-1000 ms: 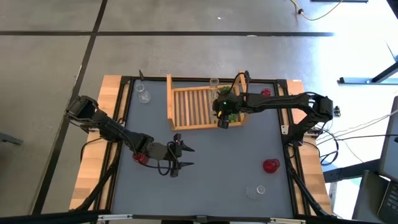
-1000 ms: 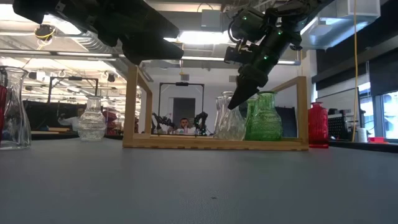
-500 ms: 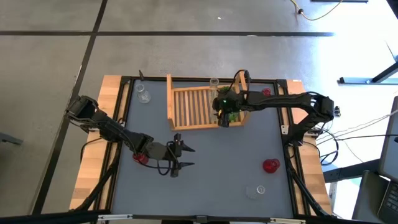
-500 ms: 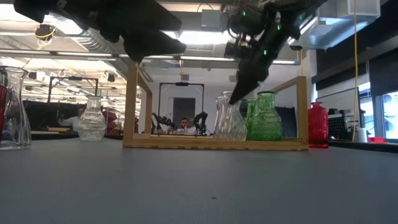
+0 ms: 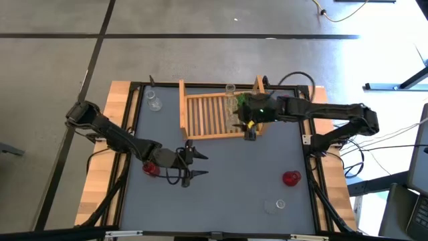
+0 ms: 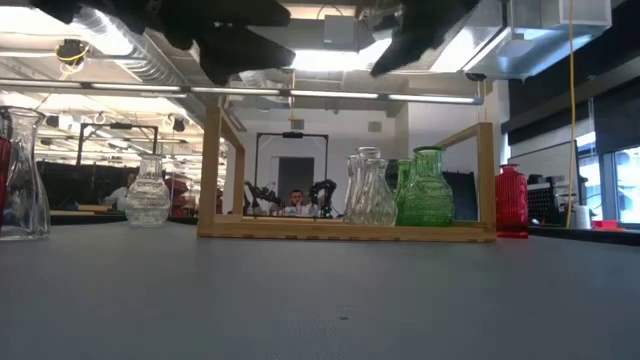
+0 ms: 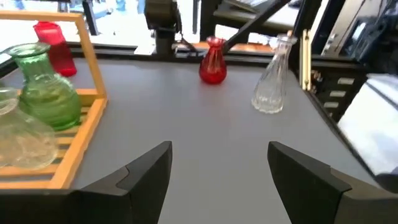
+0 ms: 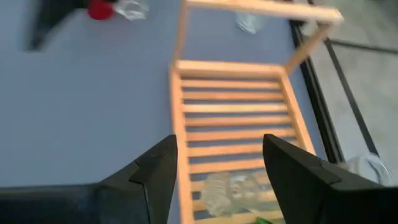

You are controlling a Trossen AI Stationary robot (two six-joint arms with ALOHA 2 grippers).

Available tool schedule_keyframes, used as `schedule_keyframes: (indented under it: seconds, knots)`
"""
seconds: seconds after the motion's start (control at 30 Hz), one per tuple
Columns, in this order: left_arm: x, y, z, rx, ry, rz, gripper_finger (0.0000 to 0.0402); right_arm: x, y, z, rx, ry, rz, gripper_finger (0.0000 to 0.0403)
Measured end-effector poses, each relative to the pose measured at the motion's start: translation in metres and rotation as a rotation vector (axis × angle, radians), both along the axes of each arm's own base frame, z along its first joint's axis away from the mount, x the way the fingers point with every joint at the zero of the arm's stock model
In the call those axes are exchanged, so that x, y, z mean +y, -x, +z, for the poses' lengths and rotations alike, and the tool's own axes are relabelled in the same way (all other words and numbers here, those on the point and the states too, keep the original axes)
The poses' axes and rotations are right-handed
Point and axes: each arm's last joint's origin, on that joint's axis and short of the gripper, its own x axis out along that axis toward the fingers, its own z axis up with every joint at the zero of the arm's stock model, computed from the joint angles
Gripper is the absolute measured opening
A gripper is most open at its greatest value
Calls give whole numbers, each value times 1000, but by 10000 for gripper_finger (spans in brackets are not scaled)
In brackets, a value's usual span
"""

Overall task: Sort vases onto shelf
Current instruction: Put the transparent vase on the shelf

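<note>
Vases already on the shelf (image 5: 210, 115) cluster at its right end: two clear vases (image 6: 368, 189) and two green vases (image 6: 427, 188) stand side by side on the slats. Others wait on the tabletop (image 5: 234, 174): a red vase (image 5: 290, 178) and another clear vase (image 5: 280, 204) toward the near right corner, another red vase (image 5: 151, 170) near the left edge, and a small clear vase (image 5: 154, 103) at the far left corner. The right hand (image 5: 250, 134) hangs above the shelf's near right corner, fingers spread wide and empty. The left hand (image 5: 194, 165) hovers over the near left tabletop, also wide open and empty. Being glass, these pieces look rigid, smooth and breakable; a gentle pinch at the narrow neck seems safest.
</note>
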Motion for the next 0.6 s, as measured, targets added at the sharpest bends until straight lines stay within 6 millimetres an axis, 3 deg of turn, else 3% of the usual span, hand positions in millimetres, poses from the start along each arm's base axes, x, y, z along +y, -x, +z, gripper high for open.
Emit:
schedule_keyframes:
  seconds: [0.23,0.5,0.6]
  knots:
    - [28,11,40,214,-73,173,259,45,24,16,-31,-62,102,221]
    - [83,30,96,518,-85,568,259,88,39,14,-184,13,204,221]
    - [98,34,111,560,-105,613,259,98,40,13,-226,48,244,221]
